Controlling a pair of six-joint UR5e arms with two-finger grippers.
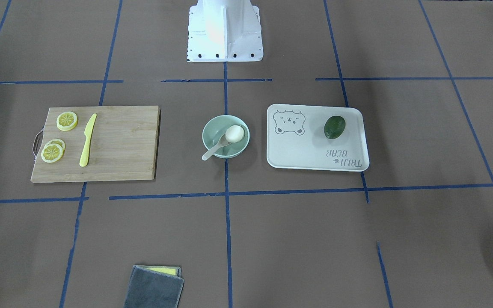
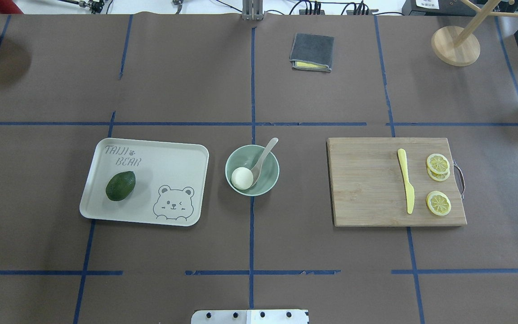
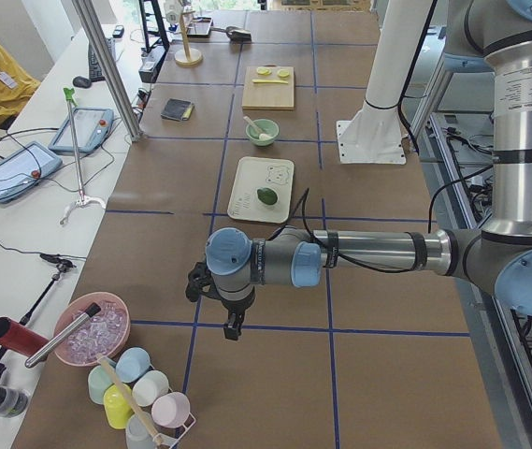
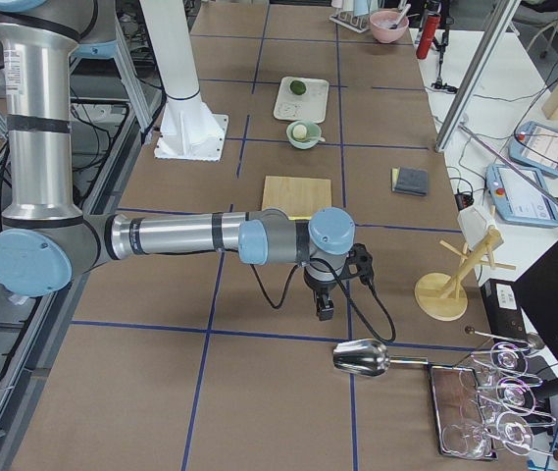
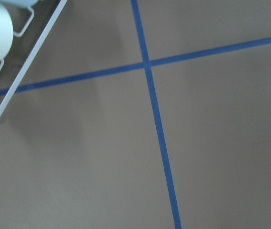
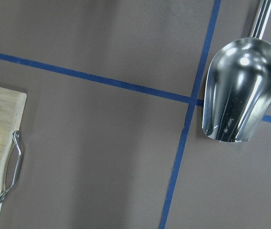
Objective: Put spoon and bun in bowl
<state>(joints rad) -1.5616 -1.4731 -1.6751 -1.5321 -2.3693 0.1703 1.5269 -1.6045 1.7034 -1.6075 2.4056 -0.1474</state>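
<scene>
Mint bowl [image 2: 270, 178], bun [image 2: 242, 178] and spoon [image 2: 265, 155] inside, between tray [image 2: 160, 157] and board [image 2: 367, 180]; left hand [image 3: 233, 329], right hand [image 4: 325, 311]: empty, open or closed indiscernible.

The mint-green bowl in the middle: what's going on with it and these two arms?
Nothing is being handled right now. The bun and the spoon both lie in the bowl, the spoon's handle sticking out over the rim. The left gripper and right gripper hang over the table's opposite ends, well away from it.

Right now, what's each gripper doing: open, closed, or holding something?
Left gripper: holding nothing; open or closed, cannot tell, seen only from the side.
Right gripper: holding nothing; open or closed, cannot tell, seen only from the side.
</scene>
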